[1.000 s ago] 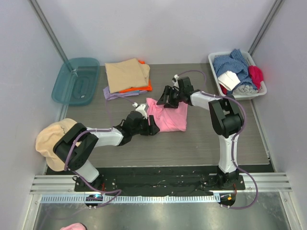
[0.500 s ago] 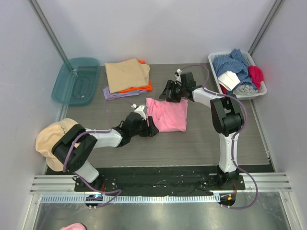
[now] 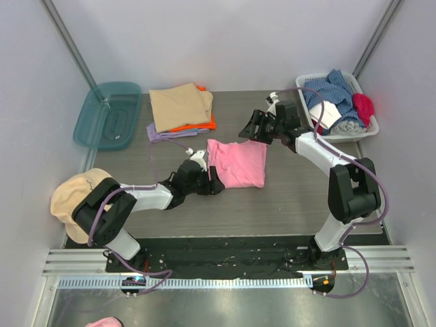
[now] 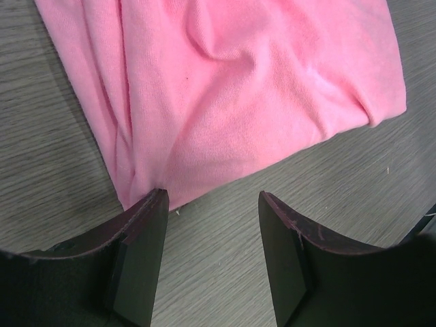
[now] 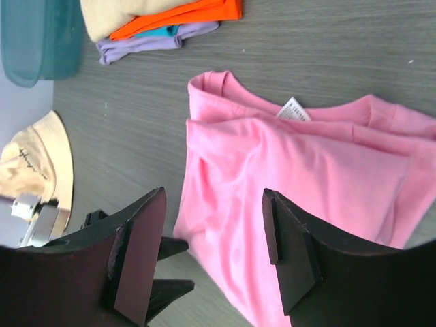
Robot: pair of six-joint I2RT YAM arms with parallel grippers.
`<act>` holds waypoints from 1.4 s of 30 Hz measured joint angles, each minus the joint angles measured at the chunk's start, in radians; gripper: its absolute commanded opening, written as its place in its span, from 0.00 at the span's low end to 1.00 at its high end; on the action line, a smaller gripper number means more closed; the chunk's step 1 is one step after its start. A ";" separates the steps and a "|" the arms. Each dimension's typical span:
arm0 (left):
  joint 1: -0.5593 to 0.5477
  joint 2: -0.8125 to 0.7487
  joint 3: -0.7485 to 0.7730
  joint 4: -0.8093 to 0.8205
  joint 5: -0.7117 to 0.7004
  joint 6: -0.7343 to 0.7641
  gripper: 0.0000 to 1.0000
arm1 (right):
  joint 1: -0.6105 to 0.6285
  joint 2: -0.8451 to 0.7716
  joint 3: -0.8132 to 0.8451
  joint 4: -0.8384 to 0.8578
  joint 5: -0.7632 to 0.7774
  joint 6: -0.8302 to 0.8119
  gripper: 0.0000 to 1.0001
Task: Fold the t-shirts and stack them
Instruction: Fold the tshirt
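From above, the pink t-shirt (image 3: 238,162) lies folded into a rough rectangle near the middle of the grey wood-grain table (image 3: 286,197). A stack of folded t-shirts (image 3: 181,107) sits close behind it to the left, tan on top of orange and lilac. A teal plastic tub (image 3: 109,114) is left of the stack, a white laundry basket (image 3: 371,126) full of clothes stands at the far right, and a tan cap (image 3: 73,194) lies by the left arm's base. The left gripper (image 3: 210,181) sits low at the pink shirt's near-left edge, and the right gripper (image 3: 251,129) is just past the shirt's far edge. In the left wrist view, the left gripper (image 4: 212,252) is spread with nothing between its fingers. The wrinkled pink t-shirt (image 4: 238,82) ends just at their tips, one fingertip right at the cloth's edge. In the right wrist view, the right gripper (image 5: 214,248) is likewise spread and holds nothing, above the pink t-shirt (image 5: 293,177). The shirt's collar and white label (image 5: 294,109) face up. The stack of folded t-shirts (image 5: 170,17), the tub (image 5: 34,37) and the cap (image 5: 34,170) lie beyond it.
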 measured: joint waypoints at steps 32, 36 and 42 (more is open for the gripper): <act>0.002 -0.209 0.008 -0.210 -0.093 0.050 0.61 | -0.103 0.036 -0.155 0.006 0.135 -0.003 0.66; 0.002 -0.189 0.007 -0.218 -0.106 0.053 0.61 | -0.102 0.056 -0.155 0.003 0.131 -0.007 0.66; 0.002 -0.125 -0.006 -0.205 -0.117 0.054 0.54 | -0.102 0.065 -0.154 -0.004 0.129 -0.008 0.66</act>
